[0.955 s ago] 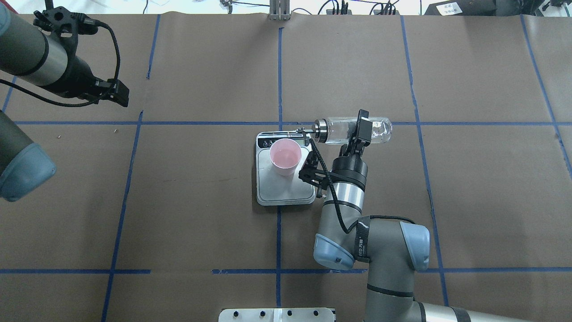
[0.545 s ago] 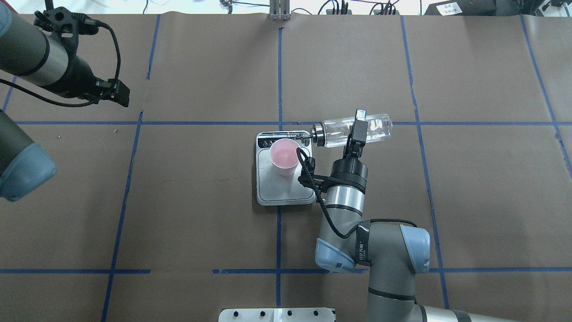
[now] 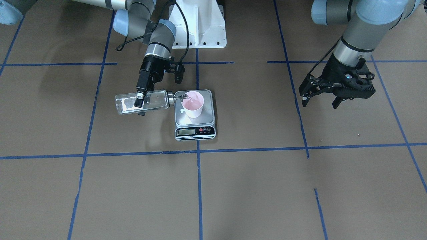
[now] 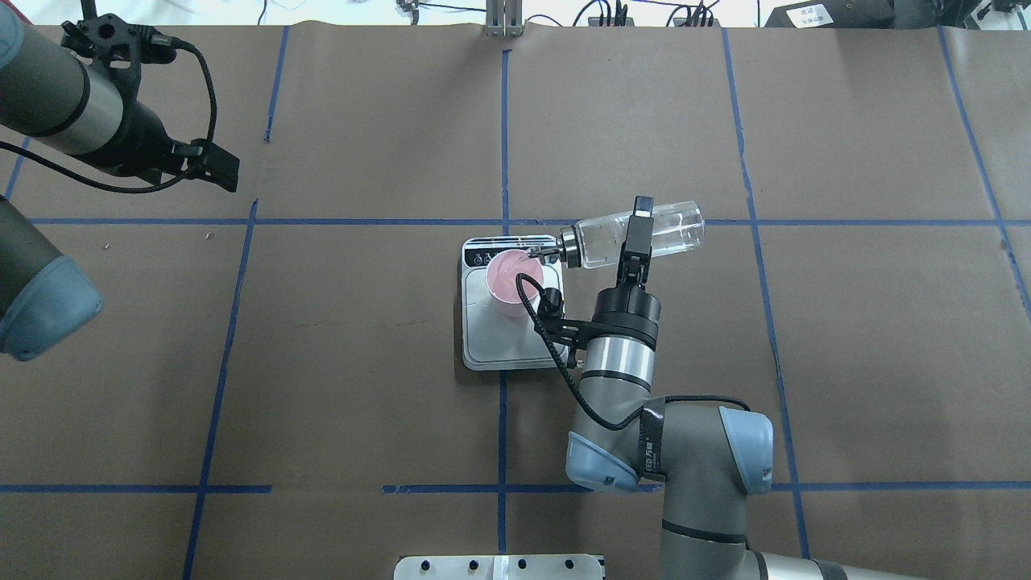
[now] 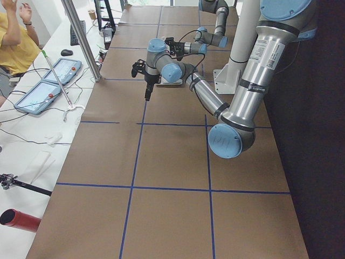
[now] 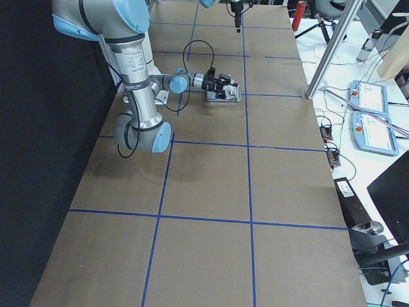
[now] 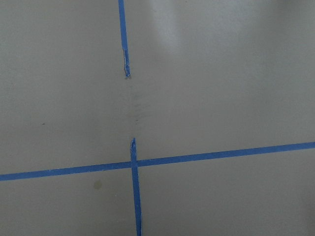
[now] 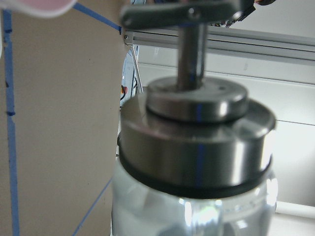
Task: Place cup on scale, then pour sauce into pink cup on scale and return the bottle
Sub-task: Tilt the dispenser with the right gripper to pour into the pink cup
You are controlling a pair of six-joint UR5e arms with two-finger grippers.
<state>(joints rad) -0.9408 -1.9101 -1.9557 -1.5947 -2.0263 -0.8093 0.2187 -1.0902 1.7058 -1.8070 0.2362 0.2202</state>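
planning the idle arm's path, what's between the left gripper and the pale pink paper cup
Past the square silver-grey scale, only bare brown table paper crossed by one blue tape line; front-facing view shows it.

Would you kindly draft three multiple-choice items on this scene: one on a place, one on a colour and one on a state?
1. Where does the cup stand?
A. on the scale
B. off the scale, to its left
C. off the scale, behind it

2. What colour is the cup?
A. blue
B. pink
C. green

3. What state is the right hand in?
A. open and empty
B. shut on the bottle, which is tipped toward the cup
C. out of every view

Answers:
1 A: its base sits on the silver platform.
2 B: its wall and inside are pale pink.
3 B: its fingers clamp the glass body, with the spout over the cup's rim.
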